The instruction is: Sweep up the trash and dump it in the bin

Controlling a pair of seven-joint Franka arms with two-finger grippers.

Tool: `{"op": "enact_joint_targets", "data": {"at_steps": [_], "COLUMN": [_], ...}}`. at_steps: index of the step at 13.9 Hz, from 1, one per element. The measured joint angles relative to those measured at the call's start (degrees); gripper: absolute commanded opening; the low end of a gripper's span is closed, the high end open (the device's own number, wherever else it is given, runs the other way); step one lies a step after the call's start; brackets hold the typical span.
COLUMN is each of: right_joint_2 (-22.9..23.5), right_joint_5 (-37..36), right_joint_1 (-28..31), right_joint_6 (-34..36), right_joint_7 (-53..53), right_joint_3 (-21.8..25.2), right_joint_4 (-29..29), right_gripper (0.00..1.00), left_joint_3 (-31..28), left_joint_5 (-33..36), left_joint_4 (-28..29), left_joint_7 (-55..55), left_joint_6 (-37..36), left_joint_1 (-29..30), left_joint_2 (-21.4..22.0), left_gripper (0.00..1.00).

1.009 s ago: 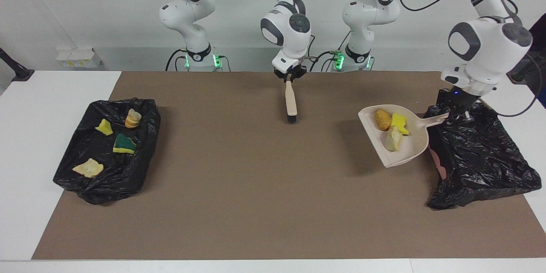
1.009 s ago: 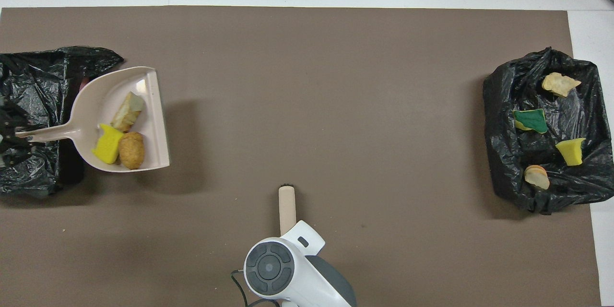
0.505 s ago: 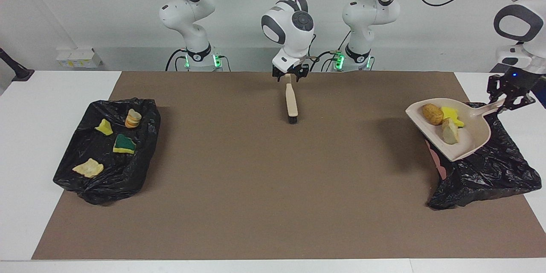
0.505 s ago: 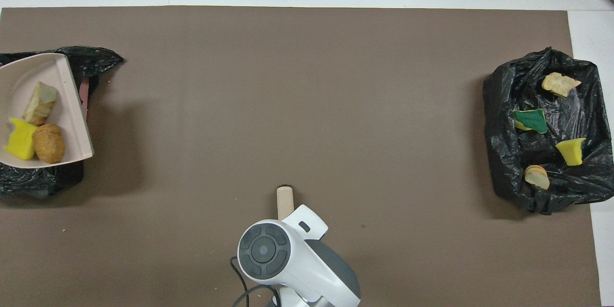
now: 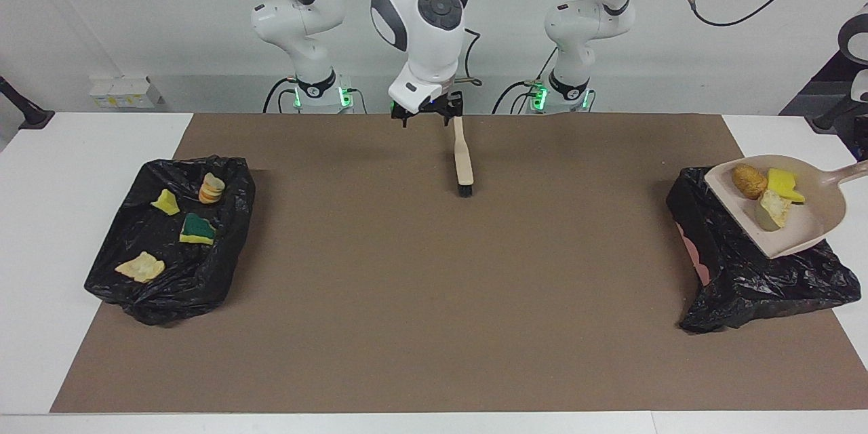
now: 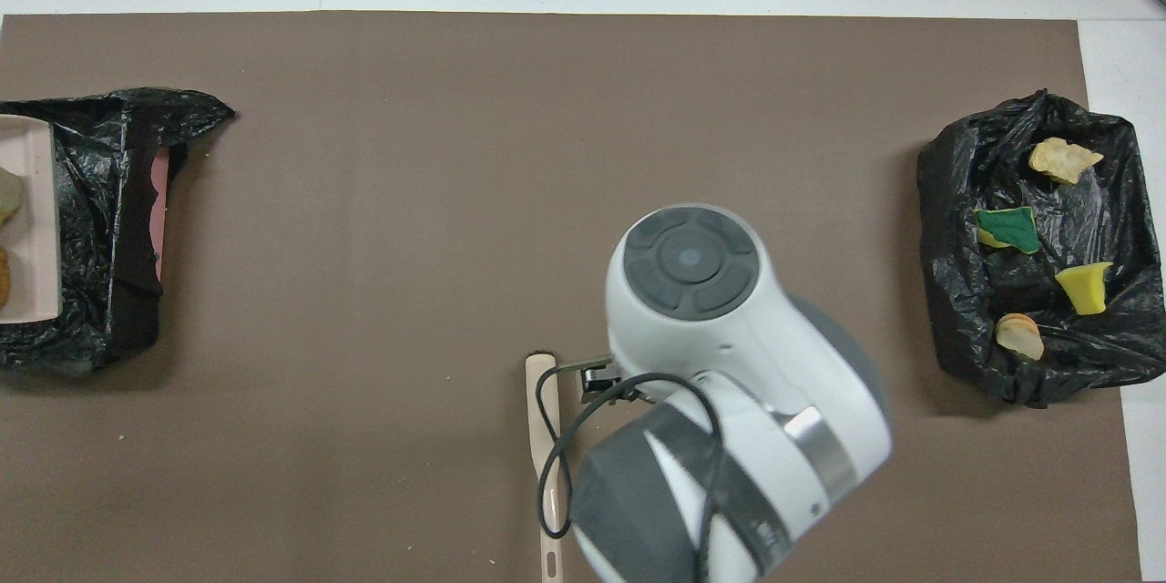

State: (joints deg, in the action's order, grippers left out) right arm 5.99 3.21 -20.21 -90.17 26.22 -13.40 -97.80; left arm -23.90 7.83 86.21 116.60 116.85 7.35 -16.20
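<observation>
Closest to the robots, the right gripper (image 5: 426, 119) hangs high over the mat (image 5: 434, 298) with its jaws spread wide and nothing in them, just beside the handle end of the brush (image 5: 464, 156), which lies flat on the mat with its bristles pointing away from the robots. So sweeping looks done to me, and we're at the dump step. A bit farther out, at the left arm's end, the dustpan (image 5: 807, 234) is up in the air over the bin (image 5: 739, 264) with the black bag. Its handle runs out of the picture, so the left gripper isn't visible, but I'd say it's clamped tight on that handle. Three bits of trash ride in the pan: a brown roll (image 5: 744, 181), a yellow sponge chunk (image 5: 781, 182) and a pale bread piece (image 5: 771, 210), bunched toward the handle side. Next move, I reckon, is tipping the pan lip-down so they slide into the bag, with the lip kept over the opening. The other four scraps lie on the black bag (image 5: 196, 278) at the right arm's end: a yellow chunk (image 5: 165, 202), a stacked bread bit (image 5: 211, 188), a green-backed sponge (image 5: 197, 229) and a flaky pale piece (image 5: 140, 266).
</observation>
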Motion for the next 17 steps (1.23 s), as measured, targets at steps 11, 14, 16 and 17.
{"op": "enact_joint_targets", "data": {"at_steps": [11, 14, 16, 17], "right_joint_2": [-3.0, -3.3, -3.4, -3.4], "right_joint_5": [-4.6, -4.8, -4.9, -4.9], "right_joint_1": [20.9, 23.9, 23.8, 23.0], "right_joint_6": [4.6, 4.6, 4.6, 4.6], "right_joint_7": [-20.9, -20.9, -23.7, -26.2], "right_joint_3": [0.6, 0.9, 4.5, 7.2], "right_joint_4": [7.5, 7.5, 7.9, 8.4], "right_gripper": [1.00, 1.00, 1.00, 1.00], "left_joint_3": [0.6, 0.7, 0.7, 0.6], "left_joint_5": [24.0, 29.5, 33.3, 35.1], "left_joint_4": [-1.4, -0.4, 0.1, 0.1], "left_joint_7": [-5.1, -9.1, -9.6, -9.8], "left_joint_6": [8.2, 8.2, 8.1, 7.9], "left_joint_1": [0.2, -1.7, -2.2, -2.5], "left_joint_2": [-3.3, -3.2, -3.0, -2.7], "left_gripper": [0.00, 0.00, 0.00, 0.00]}}
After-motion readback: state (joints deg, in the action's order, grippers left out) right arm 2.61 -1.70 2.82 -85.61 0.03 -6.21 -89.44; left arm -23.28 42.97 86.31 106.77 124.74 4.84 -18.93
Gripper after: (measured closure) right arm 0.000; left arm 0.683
